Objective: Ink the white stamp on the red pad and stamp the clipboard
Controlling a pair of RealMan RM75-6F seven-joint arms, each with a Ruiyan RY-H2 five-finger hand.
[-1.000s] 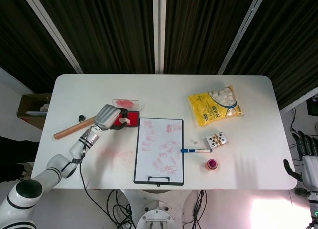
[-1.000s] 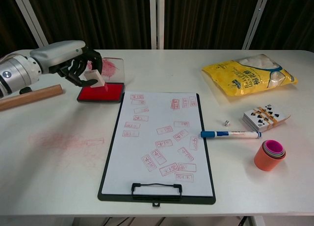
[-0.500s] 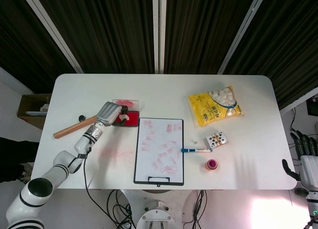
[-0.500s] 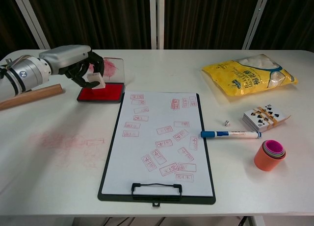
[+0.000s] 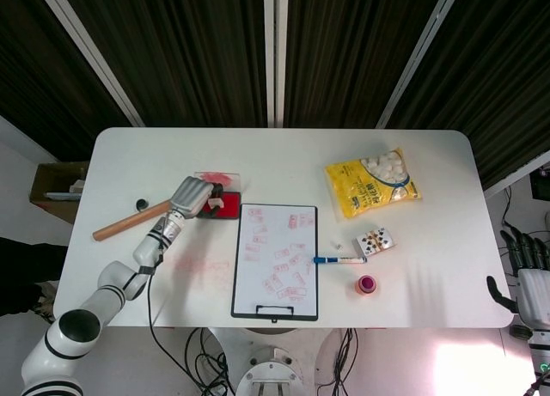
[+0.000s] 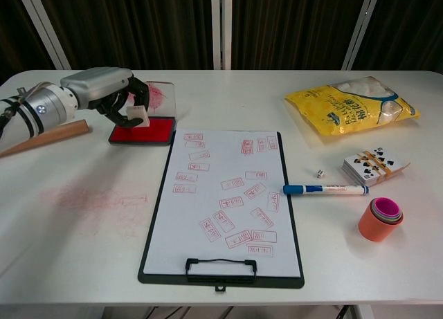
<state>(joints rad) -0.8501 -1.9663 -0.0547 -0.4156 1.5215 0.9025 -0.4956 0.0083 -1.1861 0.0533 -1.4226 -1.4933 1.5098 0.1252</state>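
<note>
The left hand (image 6: pixel 104 90), gripping the small white block stamp (image 6: pixel 136 115), has lowered it onto the red ink pad (image 6: pixel 142 131) near the desk's far-left corner; inking seems underway.

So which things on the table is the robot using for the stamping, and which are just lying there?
Using for stamping:
white stamp, held by the left robot hand
red pad
clipboard

Just lying there:
wooden stick
yellow bag
playing cards
blue marker
small die
stacked cups
</note>
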